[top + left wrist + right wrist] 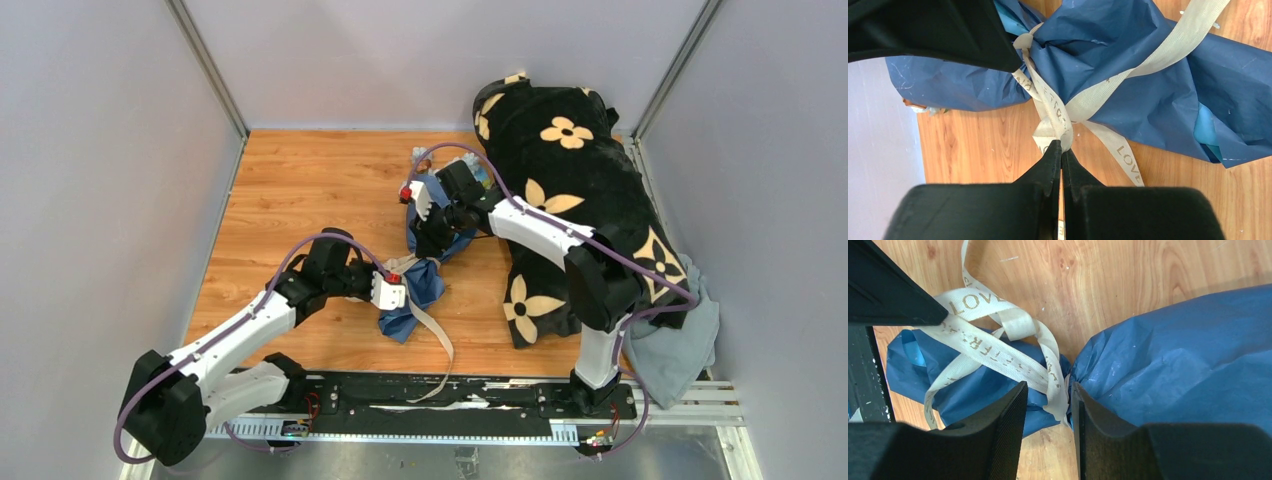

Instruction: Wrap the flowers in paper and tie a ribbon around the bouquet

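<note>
The bouquet [428, 280] lies on the wood table, wrapped in navy paper [1128, 85] and pinched in at its middle. The cream ribbon [1148, 55] crosses that waist, printed with letters. My left gripper [1061, 147] is shut on a strand of the ribbon just beside the paper. My right gripper [1049, 387] is open, its fingers astride the pinched waist, and the ribbon [998, 352] hangs between them against the right finger. Navy paper [1188, 355] bulges to the right of that gripper. The flowers are almost wholly hidden; pale blooms [479, 172] peek out at the far end.
A black plush blanket with cream flower prints [580, 190] is heaped at the right, with a grey-blue cloth [680, 350] under its near corner. A loose ribbon tail [440, 350] trails down onto the black base rail [430, 395]. Grey walls close in on three sides.
</note>
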Action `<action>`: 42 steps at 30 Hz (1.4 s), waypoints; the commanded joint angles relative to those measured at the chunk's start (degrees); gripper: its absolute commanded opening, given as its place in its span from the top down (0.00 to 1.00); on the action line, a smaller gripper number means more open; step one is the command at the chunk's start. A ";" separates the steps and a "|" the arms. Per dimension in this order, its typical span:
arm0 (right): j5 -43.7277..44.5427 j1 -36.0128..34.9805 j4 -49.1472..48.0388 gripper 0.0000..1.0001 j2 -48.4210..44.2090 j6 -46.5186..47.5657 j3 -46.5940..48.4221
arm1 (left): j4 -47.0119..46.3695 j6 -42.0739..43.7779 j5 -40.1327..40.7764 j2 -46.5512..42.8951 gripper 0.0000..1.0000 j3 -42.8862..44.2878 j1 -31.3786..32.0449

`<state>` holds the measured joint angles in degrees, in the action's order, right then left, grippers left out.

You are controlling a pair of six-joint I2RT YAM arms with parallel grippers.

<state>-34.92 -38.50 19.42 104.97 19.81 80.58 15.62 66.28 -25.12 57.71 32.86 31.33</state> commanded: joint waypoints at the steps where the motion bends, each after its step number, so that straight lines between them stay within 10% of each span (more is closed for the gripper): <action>1: -2.00 -0.28 4.41 0.60 1.93 3.04 2.76 | -1.03 0.60 0.07 0.70 1.00 1.01 -0.47; 6: -2.26 -0.23 5.68 0.65 3.20 3.21 2.98 | -1.42 0.72 0.67 1.11 1.00 1.12 -0.93; 12: 1.52 0.07 5.50 0.99 2.74 1.80 3.17 | -3.35 0.79 1.21 2.07 1.00 0.89 -2.17; 21: -1.06 1.54 -8.35 1.00 -5.54 -8.75 -7.36 | -14.56 9.94 1.67 9.23 0.99 -3.69 -7.51; 27: -2.76 1.82 -17.33 1.00 -7.29 -15.10 -12.41 | -3.44 25.39 1.76 8.67 0.38 -5.05 -7.87; 30: -2.83 1.81 -18.24 1.00 -6.90 -16.46 -12.63 | 4.52 26.67 -1.69 4.10 0.29 -1.38 -7.87; 34: -2.91 1.90 -18.49 1.00 -6.51 -17.58 -12.70 | 16.05 25.30 -12.79 -1.37 0.36 5.36 -5.55; 42: -3.27 2.10 -18.90 1.00 -6.48 -17.72 -13.38 | 15.98 26.58 -7.09 8.08 0.45 7.47 4.62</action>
<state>-36.95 -36.97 1.76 98.83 2.85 68.38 27.40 89.36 -33.28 60.69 40.75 35.64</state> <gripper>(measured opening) 0.007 0.552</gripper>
